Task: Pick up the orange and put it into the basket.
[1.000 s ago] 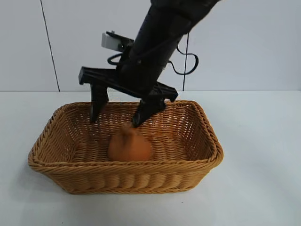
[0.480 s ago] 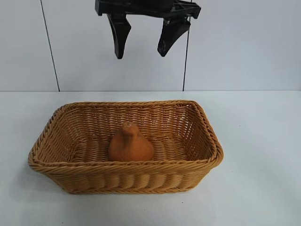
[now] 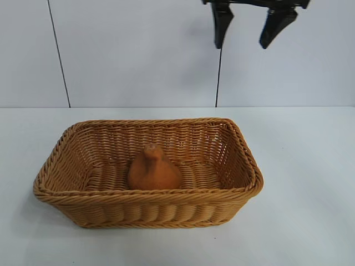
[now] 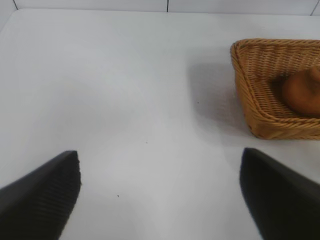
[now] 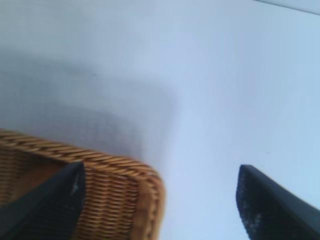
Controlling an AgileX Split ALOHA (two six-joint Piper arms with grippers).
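White table (image 3: 310, 166), orange (image 3: 153, 169) upright in basket (image 3: 244, 166), neck up, right hand (image 3: 252, 25) spread empty.

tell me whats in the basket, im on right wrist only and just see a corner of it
Observer: The orange sits on the floor of the basket, neck up.
Operator: is my right gripper near it
Observer: No, the right gripper hangs open high above the basket's far right corner, holding nothing.
Operator: and the left one
Observer: The left gripper is open over bare table, off to the basket's side.
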